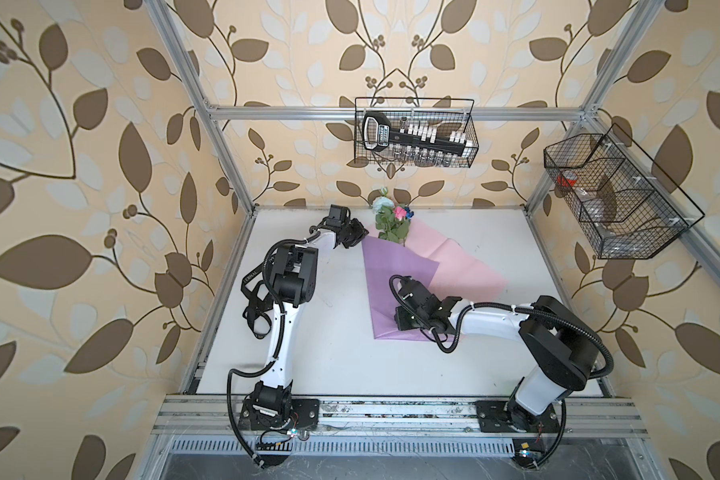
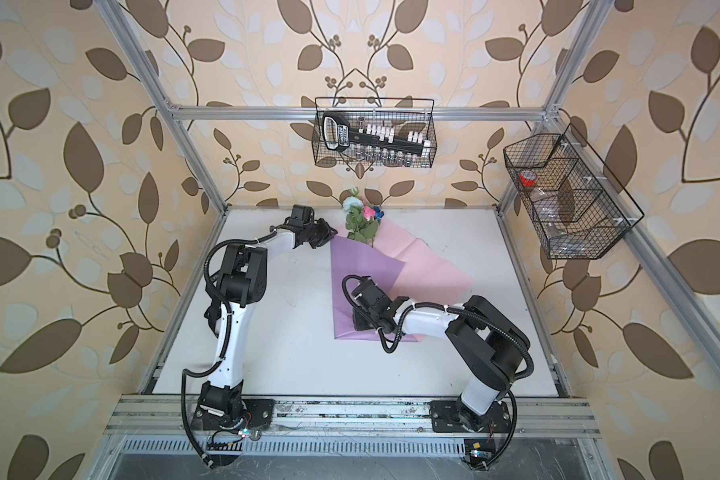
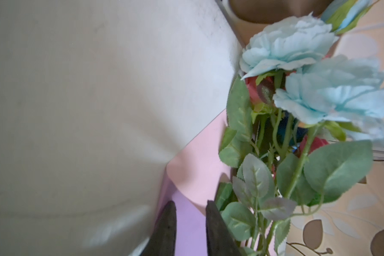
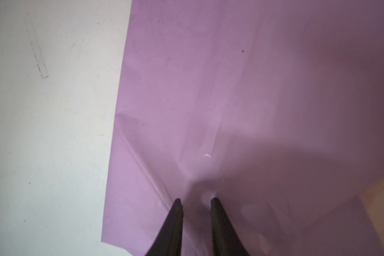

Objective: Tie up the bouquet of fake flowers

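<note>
The bouquet of fake flowers (image 1: 388,221) (image 2: 360,220) lies at the far middle of the table, blooms toward the back wall. A lilac sheet (image 1: 391,286) is folded over its stems, on top of a pink sheet (image 1: 462,266). My left gripper (image 1: 356,236) (image 3: 190,205) sits at the lilac sheet's far left corner beside the green leaves (image 3: 253,177). Its jaws stand narrowly open, with lilac paper (image 3: 190,230) showing in the gap. My right gripper (image 1: 404,322) (image 4: 195,200) points down onto the lilac sheet (image 4: 208,99) near its front end. It is narrowly open and the paper puckers at its tips.
A long black ribbon (image 1: 255,309) with white lettering lies beside the left arm's elbow. A wire basket (image 1: 416,133) with a black tool hangs on the back wall. Another wire basket (image 1: 616,195) hangs on the right frame. White tabletop (image 1: 321,357) stretches in front of the paper.
</note>
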Motion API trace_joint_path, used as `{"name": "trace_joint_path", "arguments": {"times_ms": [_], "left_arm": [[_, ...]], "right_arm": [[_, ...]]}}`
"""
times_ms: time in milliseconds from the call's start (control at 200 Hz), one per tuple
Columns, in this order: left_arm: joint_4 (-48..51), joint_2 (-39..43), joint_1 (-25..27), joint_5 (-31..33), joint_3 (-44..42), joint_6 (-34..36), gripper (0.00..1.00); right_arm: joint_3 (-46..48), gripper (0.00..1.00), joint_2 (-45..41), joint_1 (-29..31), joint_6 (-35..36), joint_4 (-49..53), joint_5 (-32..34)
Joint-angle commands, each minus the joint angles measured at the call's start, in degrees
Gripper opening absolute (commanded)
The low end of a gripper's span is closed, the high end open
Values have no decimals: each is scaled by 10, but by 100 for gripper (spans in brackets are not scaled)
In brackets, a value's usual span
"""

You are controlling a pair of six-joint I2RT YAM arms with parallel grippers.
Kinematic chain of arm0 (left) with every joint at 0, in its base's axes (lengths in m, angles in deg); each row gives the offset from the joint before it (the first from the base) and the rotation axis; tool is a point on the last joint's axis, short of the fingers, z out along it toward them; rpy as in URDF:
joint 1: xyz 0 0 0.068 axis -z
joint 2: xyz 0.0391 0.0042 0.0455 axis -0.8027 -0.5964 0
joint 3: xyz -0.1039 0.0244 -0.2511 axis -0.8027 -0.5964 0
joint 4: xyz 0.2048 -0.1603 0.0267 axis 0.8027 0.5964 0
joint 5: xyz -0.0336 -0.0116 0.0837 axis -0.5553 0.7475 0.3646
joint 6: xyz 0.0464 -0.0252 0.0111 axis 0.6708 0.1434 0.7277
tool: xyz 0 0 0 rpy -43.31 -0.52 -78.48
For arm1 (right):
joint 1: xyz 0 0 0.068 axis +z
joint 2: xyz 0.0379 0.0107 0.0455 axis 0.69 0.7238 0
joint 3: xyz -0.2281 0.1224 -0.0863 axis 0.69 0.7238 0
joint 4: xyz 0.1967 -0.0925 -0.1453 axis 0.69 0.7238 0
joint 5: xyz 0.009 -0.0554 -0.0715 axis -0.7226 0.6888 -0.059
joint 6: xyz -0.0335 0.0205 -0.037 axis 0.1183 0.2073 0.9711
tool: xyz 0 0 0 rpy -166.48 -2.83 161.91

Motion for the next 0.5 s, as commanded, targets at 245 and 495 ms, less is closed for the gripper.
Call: {"name": "trace_joint_path", "arguments": {"times_ms": [245, 495], "left_arm": [[41, 90, 6, 28, -24, 92, 32], [7, 299, 59, 44, -225, 138, 34]], "right_arm": [[-45, 25, -9, -2, 10, 35, 6], [-35, 47, -117, -12, 0, 77, 46]]}}
